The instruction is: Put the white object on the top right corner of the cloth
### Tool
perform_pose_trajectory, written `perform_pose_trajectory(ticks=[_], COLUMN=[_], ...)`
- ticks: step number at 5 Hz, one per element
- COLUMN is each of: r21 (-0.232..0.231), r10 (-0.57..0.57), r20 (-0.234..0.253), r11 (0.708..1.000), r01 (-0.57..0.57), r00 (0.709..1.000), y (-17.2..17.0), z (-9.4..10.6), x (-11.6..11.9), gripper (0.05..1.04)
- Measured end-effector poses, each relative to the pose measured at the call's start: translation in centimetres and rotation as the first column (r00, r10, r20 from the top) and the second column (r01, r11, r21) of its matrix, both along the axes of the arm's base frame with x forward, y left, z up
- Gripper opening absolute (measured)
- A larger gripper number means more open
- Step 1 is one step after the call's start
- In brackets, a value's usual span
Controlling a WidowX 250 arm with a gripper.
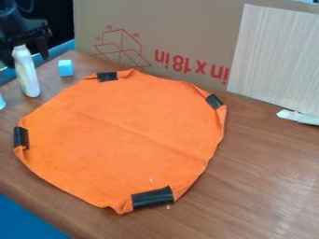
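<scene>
Supporting every item, the wooden table [268, 168] provides the work surface. The cardboard panel [181, 28] stands upright along its rear edge, presumably as a backdrop or barrier. The orange cloth [124, 130] lies spread as the target area, a shallow crease across its middle. The pale board [274, 56] stands in front of the panel at the right.

The gripper [25, 57] is at the upper left, its fingers apart, one on each side of the upper end of the white bottle [27, 77]. This bottle, taken as the white object, stands on the table just beside the cloth's upper-left edge. Its upright stance should suit a grasp near the top; closing low enough is advisable to prevent tipping.

Black tape strips [152, 198] are at four places on the cloth's rim, probably to keep it flat. The strip at the upper right [214, 101] likely marks the required corner. The blue block [66, 68] sits near the bottle, so lift before traversing.
</scene>
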State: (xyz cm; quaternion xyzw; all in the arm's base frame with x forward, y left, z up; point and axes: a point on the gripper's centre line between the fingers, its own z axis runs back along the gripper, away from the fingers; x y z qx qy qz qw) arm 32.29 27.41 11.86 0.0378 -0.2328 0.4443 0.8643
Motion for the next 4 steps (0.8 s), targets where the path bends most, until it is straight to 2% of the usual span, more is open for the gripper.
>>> perform_pose_trajectory(ticks=[1,2,3,4], r21=[-0.006,0.029,0.047,0.050], r10=[0.020,0.018,-0.022,-0.089], r20=[0.025,0.045,0.050,0.050], r11=[1.000,0.999,0.999,0.995], r01=[-0.020,-0.019,0.020,0.087], r00=[0.999,0.999,0.999,0.995], y=[0.23,0.74,1.00,0.76], z=[-0.15,0.09,0.02,0.00], x=[0.25,0.53,0.45,0.48], gripper=[0.950,0.682,0.525,0.525])
